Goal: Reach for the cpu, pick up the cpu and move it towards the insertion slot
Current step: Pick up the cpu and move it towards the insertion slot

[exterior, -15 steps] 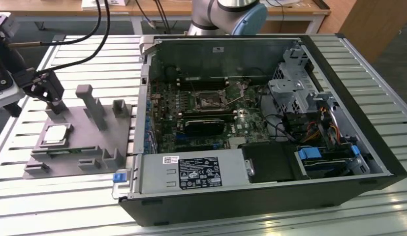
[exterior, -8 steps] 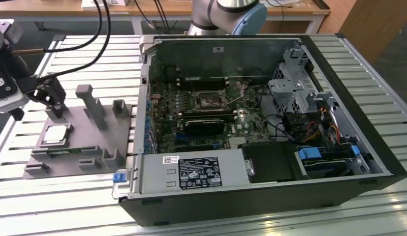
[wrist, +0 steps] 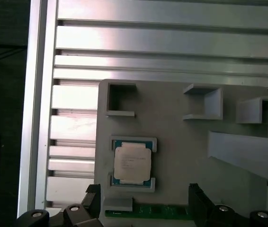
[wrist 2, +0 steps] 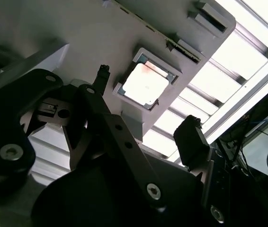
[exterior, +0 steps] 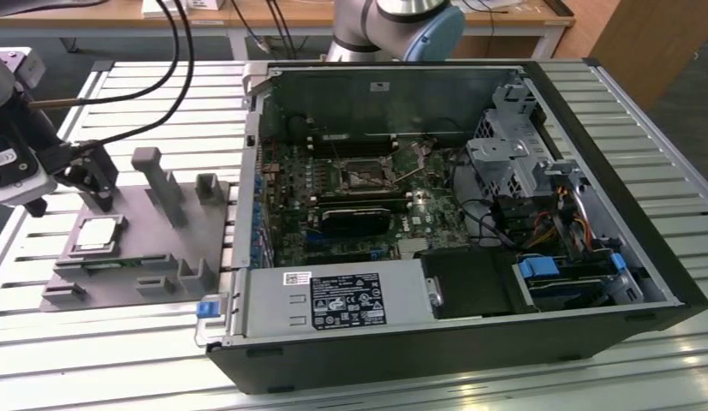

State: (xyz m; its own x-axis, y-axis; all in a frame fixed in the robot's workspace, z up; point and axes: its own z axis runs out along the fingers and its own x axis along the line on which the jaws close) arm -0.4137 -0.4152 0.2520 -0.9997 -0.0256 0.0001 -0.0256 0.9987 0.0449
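Observation:
The cpu (exterior: 97, 233) is a small silvery square chip lying flat in a recess of the grey plastic fixture plate (exterior: 159, 257), at the exterior view's left. My gripper (exterior: 70, 205) hovers just above and slightly behind it, open, holding nothing. In both wrist views the cpu (wrist 2: 146, 85) (wrist: 132, 163) lies beyond the spread black fingers (wrist 2: 191, 137) (wrist: 195, 201), untouched. The insertion slot (exterior: 363, 175) is a dark square socket with a metal frame on the green board inside the open computer case (exterior: 662, 257).
Upright grey blocks (exterior: 162, 184) rise from the fixture plate beside the cpu. A green memory strip (wrist: 148, 211) lies in the plate near my fingers. Everything stands on a slatted aluminium table (exterior: 125, 342). Cables (exterior: 176, 51) hang at the back left.

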